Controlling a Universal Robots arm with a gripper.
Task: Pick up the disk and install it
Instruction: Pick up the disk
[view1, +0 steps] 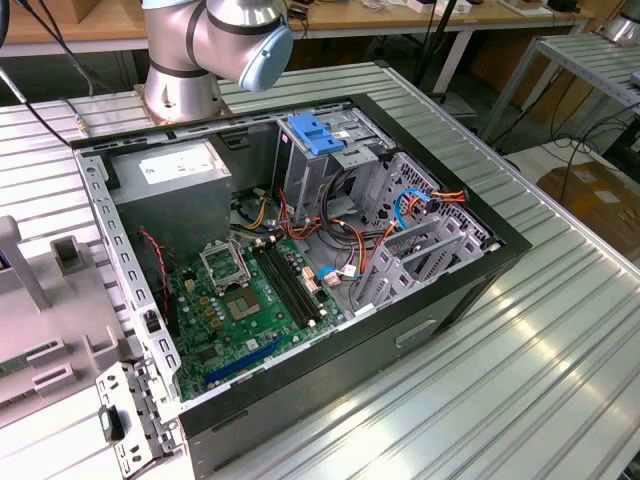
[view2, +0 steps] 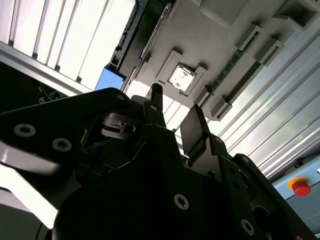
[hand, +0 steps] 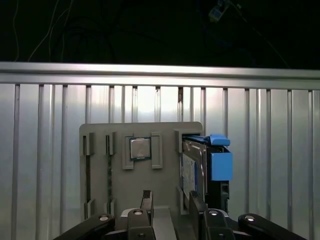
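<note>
The gripper (hand: 170, 206), fingers (hand: 146, 199) apart and empty, is held near the disk (hand: 220, 165), stood on edge in a holder (hand: 100, 135) at nine o'clock of the computer case (view1: 430, 330) in the exterior view.

Exterior view sits high, angled down across the open case (view1: 300, 250) and slatted worktop (view1: 520, 380), arm base (view1: 180, 95) behind. Both wrist views peer past the pincer (hand: 169, 200) (view2: 174, 107) at the same grey tray (hand: 165, 135) (view2: 210, 30), first square-on from above, second skewed, pincer body looming close. That tray (view1: 40, 330) edges the exterior view's left.
</note>
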